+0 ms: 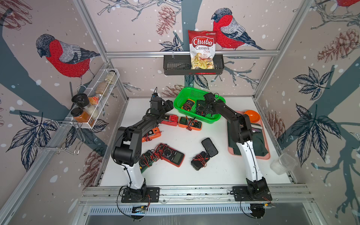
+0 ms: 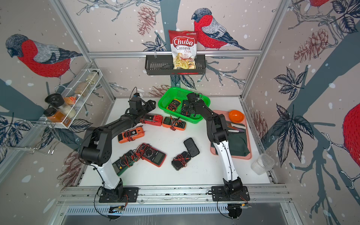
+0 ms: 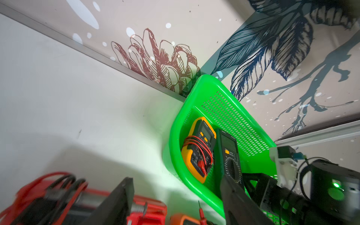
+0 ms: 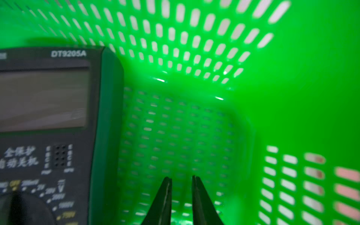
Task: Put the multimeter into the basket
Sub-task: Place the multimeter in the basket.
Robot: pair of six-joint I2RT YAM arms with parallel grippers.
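Observation:
The bright green basket [image 1: 181, 97] stands at the back of the table and holds a yellow multimeter [image 1: 188, 104] and a dark green multimeter [image 1: 200, 108]. My right gripper [image 4: 181, 178] is down inside the basket beside the dark green multimeter [image 4: 48, 116], partly closed, with nothing between its fingers. Several more multimeters lie on the table. My left gripper [image 3: 176, 181] hovers over a red multimeter [image 1: 170, 119] just left of the basket. Its jaws are wide apart, well above the red multimeter [image 3: 152, 212]. An orange multimeter [image 1: 190, 123] lies next to it.
On the table lie an orange clamp meter [image 1: 152, 134], a large red meter [image 1: 171, 154], a green meter [image 1: 146, 160] and two black meters [image 1: 209, 147]. At the right are a pink tray [image 1: 266, 155], an orange bowl [image 1: 252, 116] and a clear container [image 1: 283, 163]. A black rack [image 1: 175, 66] and a white wire rack [image 1: 101, 105] hang on the walls.

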